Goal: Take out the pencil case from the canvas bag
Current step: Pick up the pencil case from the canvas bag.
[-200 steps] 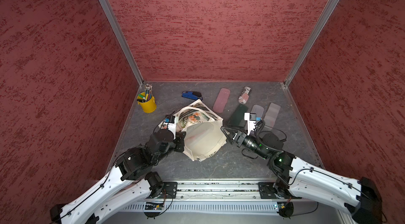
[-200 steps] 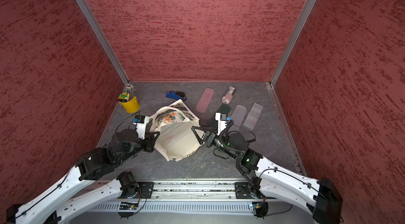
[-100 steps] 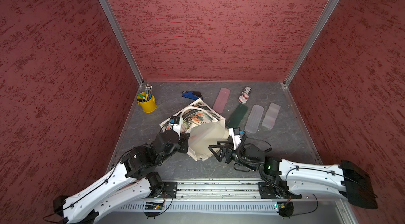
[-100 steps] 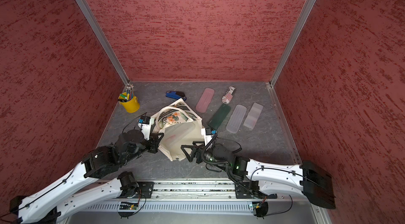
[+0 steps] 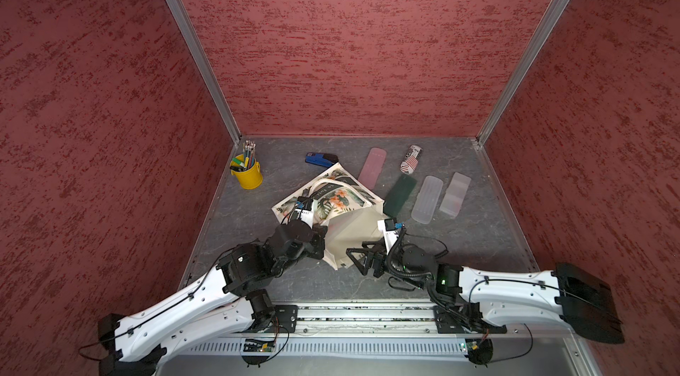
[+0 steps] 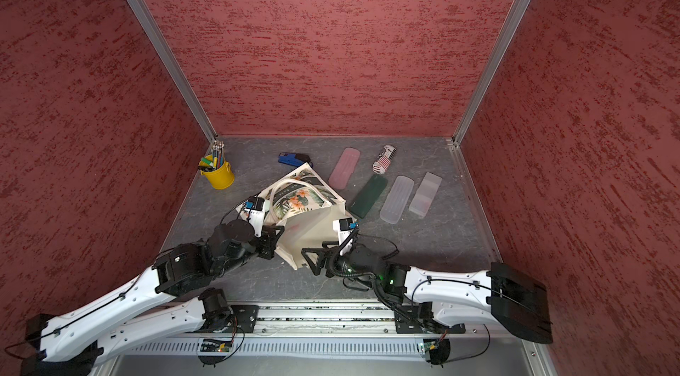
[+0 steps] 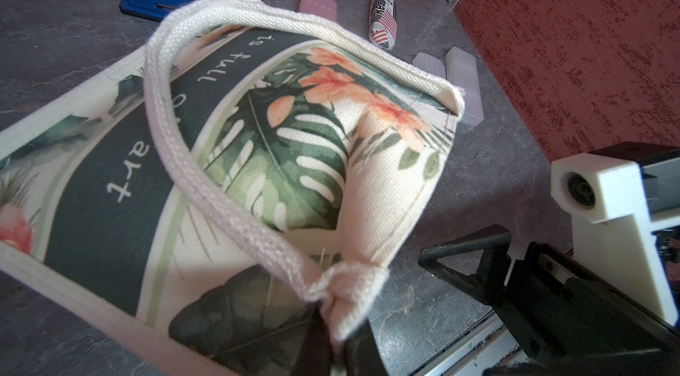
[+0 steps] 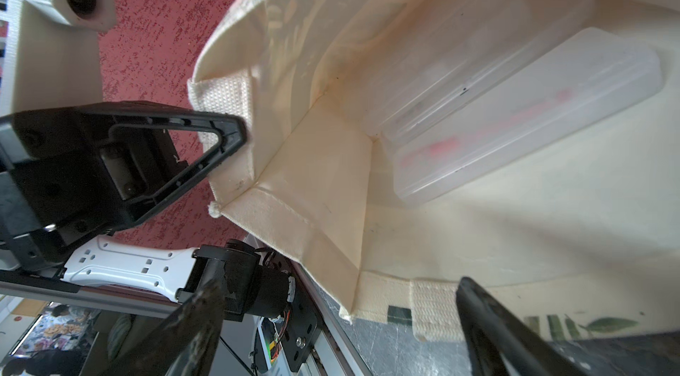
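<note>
The canvas bag (image 5: 333, 201) (image 6: 294, 204) lies on its side in both top views, its cream mouth facing the front rail. My left gripper (image 5: 323, 241) (image 7: 336, 322) is shut on the bag's rim where a handle (image 7: 206, 186) is sewn on, and it holds the mouth up. Just in front of the mouth's lower rim, my right gripper (image 5: 356, 262) (image 8: 340, 285) stands open and empty. In the right wrist view a frosted translucent pencil case (image 8: 533, 116) with pink things inside lies deep in the bag. A second frosted box (image 8: 460, 39) lies against it.
At the back left stand a yellow cup of pens (image 5: 247, 171) and a blue stapler (image 5: 321, 159). Right of the bag lie a pink case (image 5: 372, 168), a striped pouch (image 5: 411, 159), a dark green case (image 5: 401, 190) and two frosted cases (image 5: 427, 199) (image 5: 455, 193). Red walls enclose the table.
My right arm has swung from the bag's right side round to the front of its mouth, jaws still wide. My left gripper has kept its hold and drawn the rim slightly to the right.
</note>
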### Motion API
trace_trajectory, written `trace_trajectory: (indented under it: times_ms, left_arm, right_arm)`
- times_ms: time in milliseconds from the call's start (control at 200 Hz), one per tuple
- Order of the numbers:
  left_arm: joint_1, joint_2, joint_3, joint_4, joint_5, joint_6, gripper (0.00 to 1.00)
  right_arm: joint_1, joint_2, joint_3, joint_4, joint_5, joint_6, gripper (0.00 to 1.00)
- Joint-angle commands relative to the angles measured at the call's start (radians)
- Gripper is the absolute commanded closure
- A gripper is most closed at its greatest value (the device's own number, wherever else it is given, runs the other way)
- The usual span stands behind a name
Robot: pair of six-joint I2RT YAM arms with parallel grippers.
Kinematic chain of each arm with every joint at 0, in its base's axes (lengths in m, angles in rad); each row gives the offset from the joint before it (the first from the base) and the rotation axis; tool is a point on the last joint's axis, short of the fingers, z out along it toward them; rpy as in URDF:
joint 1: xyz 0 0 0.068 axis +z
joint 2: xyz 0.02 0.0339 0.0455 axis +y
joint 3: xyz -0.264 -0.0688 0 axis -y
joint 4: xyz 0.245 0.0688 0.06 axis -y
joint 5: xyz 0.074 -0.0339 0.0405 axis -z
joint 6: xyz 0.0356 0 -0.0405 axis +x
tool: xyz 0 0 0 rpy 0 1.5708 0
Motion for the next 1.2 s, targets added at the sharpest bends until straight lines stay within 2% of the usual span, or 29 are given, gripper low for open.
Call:
trace_trajectory:
  times_ms: [0, 271, 631, 912, 1197]
  left_arm:
    - [-0.004, -0.008, -0.006, 0.059, -0.018, -0.008, 1.0]
    - [-0.012, 0.007, -0.002, 0.024, -0.025, -0.007, 1.0]
    - [-0.017, 0.022, -0.021, 0.084, -0.023, 0.013, 1.0]
    - [-0.023, 0.031, -0.012, 0.098, 0.004, 0.031, 1.0]
    - [-0.026, 0.026, 0.004, 0.087, 0.012, 0.046, 1.0]
  right_arm:
    - [0.009, 0.023, 0.018, 0.018, 0.01, 0.01, 0.01]
    - [0.009, 0.049, 0.037, -0.066, 0.062, -0.025, 0.01]
    - [0.009, 0.113, 0.094, -0.1, 0.065, -0.043, 0.01]
    - [0.008, 0.145, 0.185, -0.203, 0.129, -0.033, 0.01]
    - [0.008, 0.216, 0.226, -0.222, 0.148, -0.004, 0.01]
